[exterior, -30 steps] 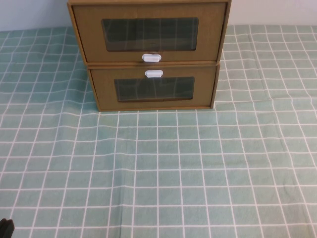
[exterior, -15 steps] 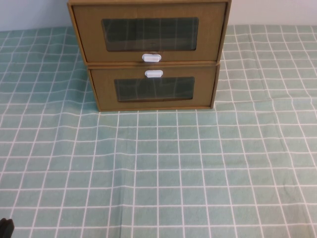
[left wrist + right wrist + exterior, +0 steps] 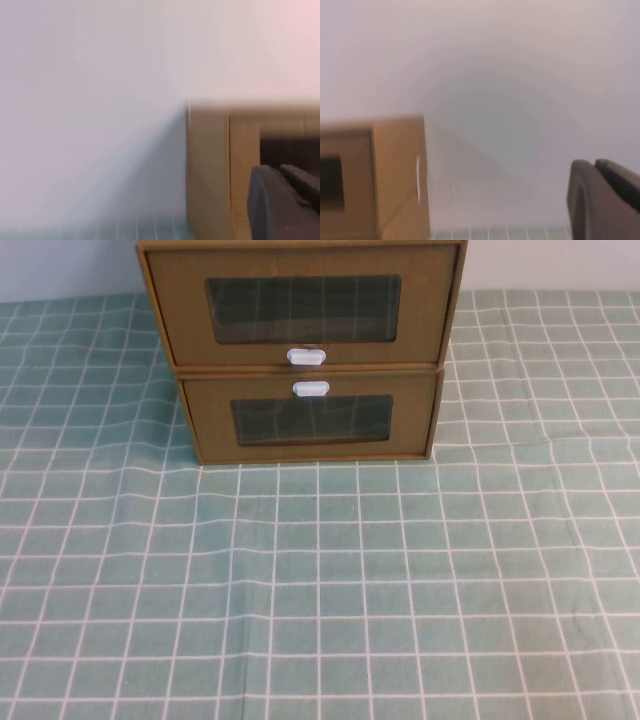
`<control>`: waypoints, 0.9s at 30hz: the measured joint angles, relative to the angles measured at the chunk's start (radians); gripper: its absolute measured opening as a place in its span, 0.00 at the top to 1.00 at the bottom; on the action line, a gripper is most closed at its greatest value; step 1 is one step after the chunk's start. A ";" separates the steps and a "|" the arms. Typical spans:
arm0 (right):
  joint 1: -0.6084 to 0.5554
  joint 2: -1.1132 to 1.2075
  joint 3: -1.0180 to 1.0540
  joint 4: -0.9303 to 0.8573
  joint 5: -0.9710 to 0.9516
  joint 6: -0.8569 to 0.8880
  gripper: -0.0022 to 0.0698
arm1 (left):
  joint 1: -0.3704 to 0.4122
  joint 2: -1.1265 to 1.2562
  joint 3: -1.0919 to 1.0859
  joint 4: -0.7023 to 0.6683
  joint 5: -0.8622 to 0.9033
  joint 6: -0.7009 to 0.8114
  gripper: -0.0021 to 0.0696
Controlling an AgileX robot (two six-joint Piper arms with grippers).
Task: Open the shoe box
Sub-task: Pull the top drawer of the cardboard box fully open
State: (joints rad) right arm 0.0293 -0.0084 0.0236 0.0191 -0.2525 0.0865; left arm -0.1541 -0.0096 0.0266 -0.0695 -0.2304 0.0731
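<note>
Facing the closed shoe box (image 3: 300, 350): right end effector (image 3: 602, 200) fully closed, empty; left end effector (image 3: 285, 200), I cannot tell

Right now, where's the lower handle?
High view, far centre: lower handle on the lower box, just under the upper handle. The left gripper and right gripper are outside that view.

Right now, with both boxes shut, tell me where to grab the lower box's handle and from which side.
Pinch the white handle of the lower box from the front, the robot's side: it juts out centered at the box front's top edge. The left gripper and the shut right gripper are outside the high view, away from it.
</note>
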 joint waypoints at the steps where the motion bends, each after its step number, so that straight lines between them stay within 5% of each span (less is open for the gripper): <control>1: 0.000 0.000 0.000 0.000 -0.074 0.000 0.99 | 0.000 0.000 0.000 0.000 -0.079 0.000 0.98; 8: 0.000 -0.002 0.000 0.000 -0.419 0.000 0.99 | 0.000 -0.002 0.000 -0.002 -0.407 0.000 0.98; 27: 0.000 -0.006 -0.145 0.031 -0.660 0.000 0.99 | 0.000 -0.003 -0.122 -0.060 -0.612 -0.012 0.98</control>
State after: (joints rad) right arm 0.0293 -0.0146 -0.1217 0.0503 -0.9121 0.0865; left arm -0.1541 -0.0126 -0.0954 -0.1293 -0.8425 0.0614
